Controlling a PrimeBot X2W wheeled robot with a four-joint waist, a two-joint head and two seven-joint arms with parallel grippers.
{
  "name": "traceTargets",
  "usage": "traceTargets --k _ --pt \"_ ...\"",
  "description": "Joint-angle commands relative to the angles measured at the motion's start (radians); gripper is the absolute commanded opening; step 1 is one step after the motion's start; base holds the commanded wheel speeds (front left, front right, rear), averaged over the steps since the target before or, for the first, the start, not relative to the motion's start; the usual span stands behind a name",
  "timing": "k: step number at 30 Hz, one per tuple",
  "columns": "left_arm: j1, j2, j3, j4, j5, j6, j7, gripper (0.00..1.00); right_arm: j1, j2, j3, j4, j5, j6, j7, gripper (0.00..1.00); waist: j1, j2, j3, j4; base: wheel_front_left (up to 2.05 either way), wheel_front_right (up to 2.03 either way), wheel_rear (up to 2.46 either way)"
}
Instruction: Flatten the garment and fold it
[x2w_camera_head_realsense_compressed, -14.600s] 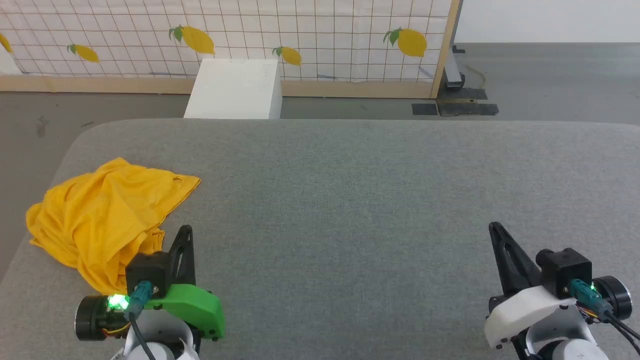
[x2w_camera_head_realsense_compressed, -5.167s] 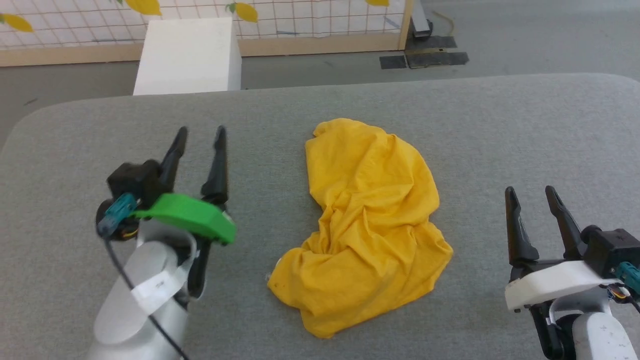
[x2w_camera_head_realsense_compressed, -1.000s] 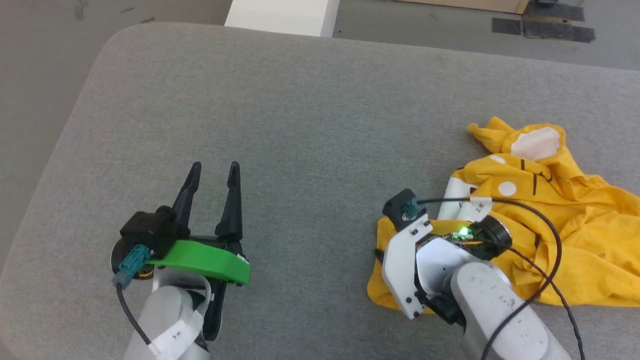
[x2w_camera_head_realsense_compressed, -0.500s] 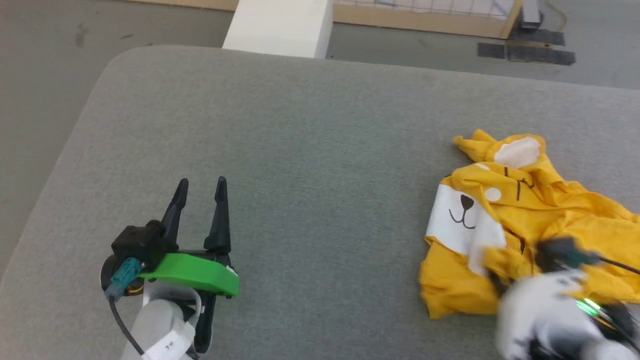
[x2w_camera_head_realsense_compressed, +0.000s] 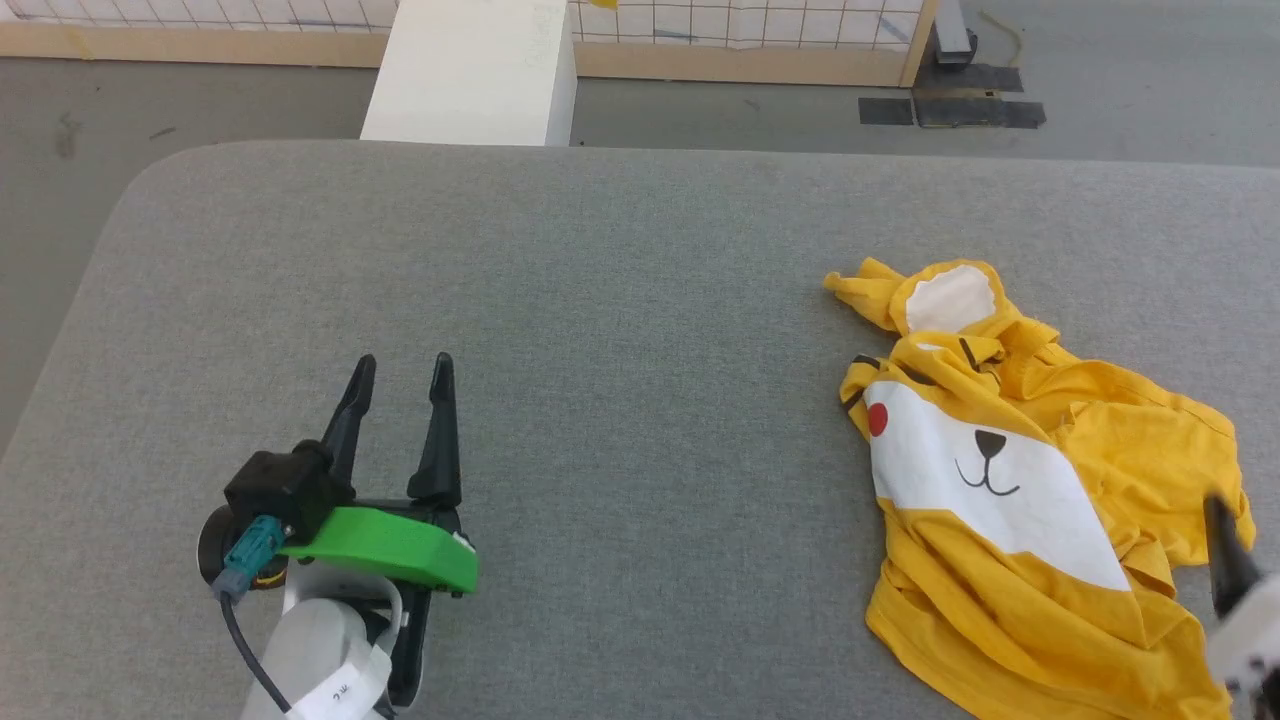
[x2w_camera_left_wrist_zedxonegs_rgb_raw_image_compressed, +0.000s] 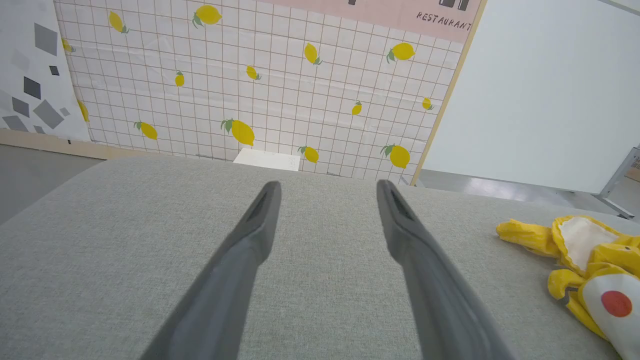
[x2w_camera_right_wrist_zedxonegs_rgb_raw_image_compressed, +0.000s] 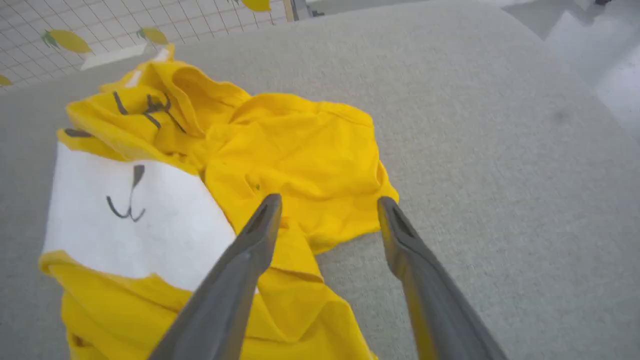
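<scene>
Above the grey table fronting a lemon-print wall, left claw and right claw gape empty.

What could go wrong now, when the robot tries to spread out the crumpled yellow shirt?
1. The garment lies bunched in overlapping folds. The open right gripper, hanging over a folded edge, may pinch several layers at once, so a pull would not spread it.
2. The open left gripper stands far from the garment across the table. Pulled by one gripper alone, the whole garment may just slide.
</scene>
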Motion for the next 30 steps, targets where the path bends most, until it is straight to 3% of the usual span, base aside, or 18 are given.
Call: traceTargets --k 1,6,10,21,22,23,24,26,30 --pt "-0.004 -0.002 -0.002 0.001 0.002 -0.003 -0.005 1.0 -0.06 0.001 0.03 -0.018 -0.008 -0.001 -0.044 1.0 -0.0001 -0.0001 0.007 0.008 0.0 0.0 0.0" --pt "-0.026 -0.002 -0.009 -0.007 0.003 -0.005 -0.005 1.0 -0.244 0.001 0.166 0.028 -0.065 -0.001 -0.091 1.0 -0.0001 -0.0001 0.049 0.035 0.0 0.0 0.0" --pt "-0.055 -0.002 -0.021 -0.018 -0.009 -0.006 -0.005 1.0 -0.422 0.001 0.245 0.172 -0.131 -0.001 -0.047 1.0 -0.0001 -0.0001 0.101 0.071 0.0 0.0 0.0" --pt "-0.117 -0.002 -0.058 -0.036 -0.056 0.003 -0.005 1.0 -0.766 0.001 0.232 0.617 -0.291 -0.001 0.202 1.0 -0.0001 -0.0001 0.233 0.184 0.0 0.0 0.0" --pt "-0.122 -0.002 -0.065 -0.037 -0.065 0.008 -0.005 1.0 -0.801 0.001 0.214 0.688 -0.331 -0.001 0.275 1.0 -0.0001 -0.0001 0.252 0.203 0.0 0.0 0.0" --pt "-0.124 -0.002 -0.067 -0.036 -0.068 0.009 -0.005 1.0 -0.811 0.001 0.201 0.71 -0.346 -0.001 0.307 0.79 -0.0001 -0.0001 0.256 0.21 0.0 0.0 0.0" --pt "-0.126 -0.002 -0.07 -0.035 -0.071 0.009 -0.005 1.0 -0.816 0.0 0.192 0.726 -0.36 -0.001 0.331 0.38 -0.0001 -0.0001 0.258 0.215 0.0 0.0 0.0" --pt "-0.128 -0.002 -0.075 -0.032 -0.076 0.012 -0.005 1.0 -0.824 0.0 0.175 0.75 -0.374 -0.001 0.375 0.0 -0.0001 -0.0001 0.257 0.225 0.0 0.0 0.0" --pt "-0.125 -0.002 -0.081 -0.026 -0.08 0.016 -0.005 1.0 -0.838 0.001 0.242 0.735 -0.315 -0.001 0.302 0.0 -0.0001 -0.0001 0.24 0.237 0.0 0.0 0.0"
